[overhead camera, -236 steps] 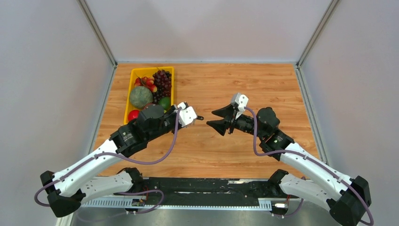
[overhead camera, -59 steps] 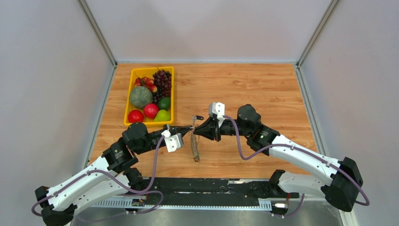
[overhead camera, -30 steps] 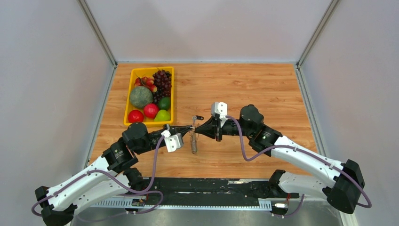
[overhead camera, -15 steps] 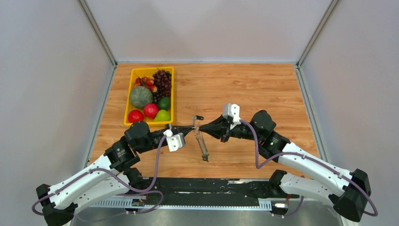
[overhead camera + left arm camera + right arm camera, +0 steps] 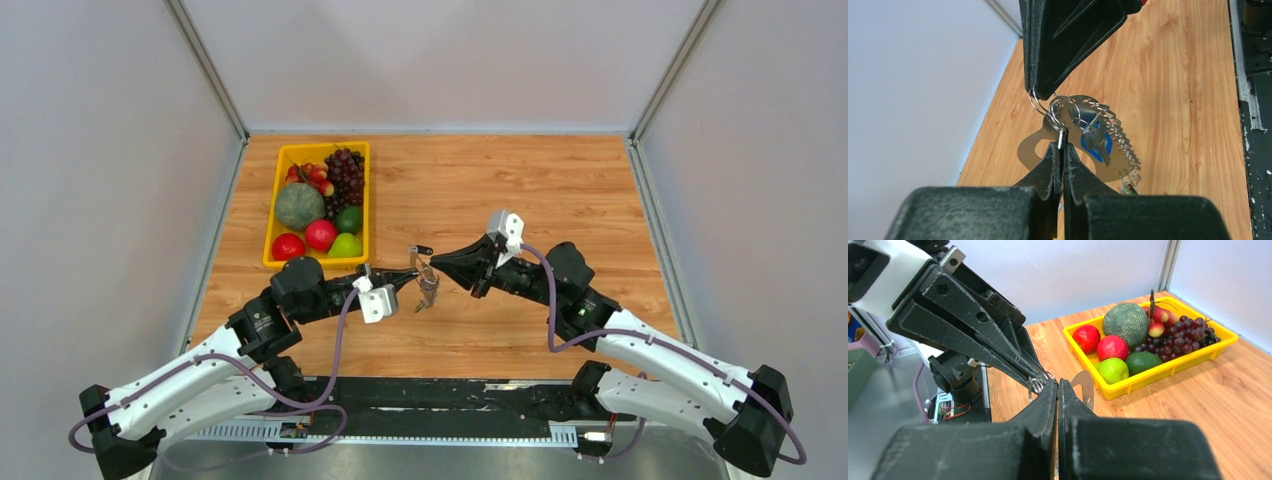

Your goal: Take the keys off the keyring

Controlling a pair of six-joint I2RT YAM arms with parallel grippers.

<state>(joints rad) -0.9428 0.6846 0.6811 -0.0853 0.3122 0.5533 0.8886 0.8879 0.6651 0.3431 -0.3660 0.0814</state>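
Wood table (image 5: 560,190): arms reach inward, tips meeting; both jaws pinch keyring (image 5: 427,285) (held aloft).

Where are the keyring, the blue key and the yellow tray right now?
keyring (image 5: 1120,142), left wrist view, middle of its hanging coil.
blue key (image 5: 1085,145), left wrist view, its blue plastic head.
yellow tray (image 5: 1168,368), right wrist view, its outer side wall.
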